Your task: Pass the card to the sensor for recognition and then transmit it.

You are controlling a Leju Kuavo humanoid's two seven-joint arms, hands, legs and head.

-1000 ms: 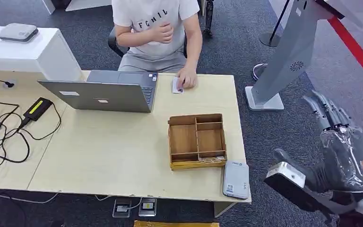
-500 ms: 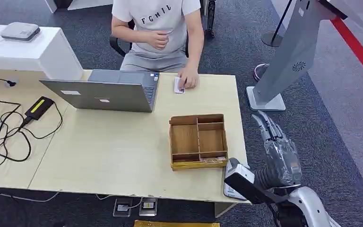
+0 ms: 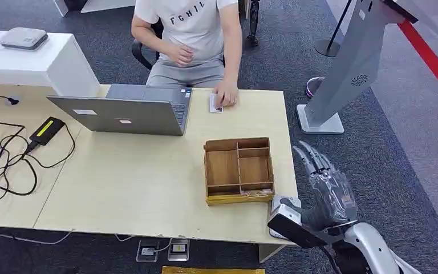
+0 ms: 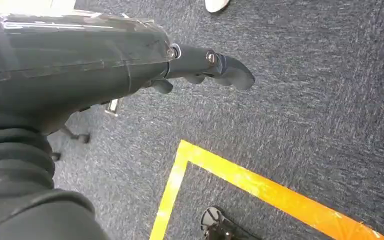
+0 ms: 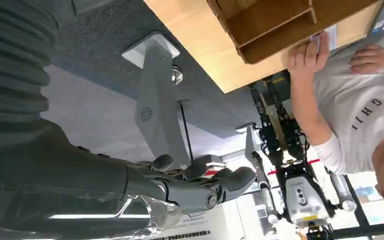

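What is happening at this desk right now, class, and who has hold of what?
A humanoid robot stands at the near right corner of the desk. Its right hand hovers beside the table edge with fingers spread, holding nothing, near the grey card reader and the wooden tray. Across the desk, a seated person's hand rests on the card beside the laptop. The left hand hangs over the carpet, empty. The robot has not picked up the card yet.

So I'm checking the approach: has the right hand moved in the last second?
Yes. The right hand has swung in from over the carpet toward the table's right edge, nearer the wooden tray.
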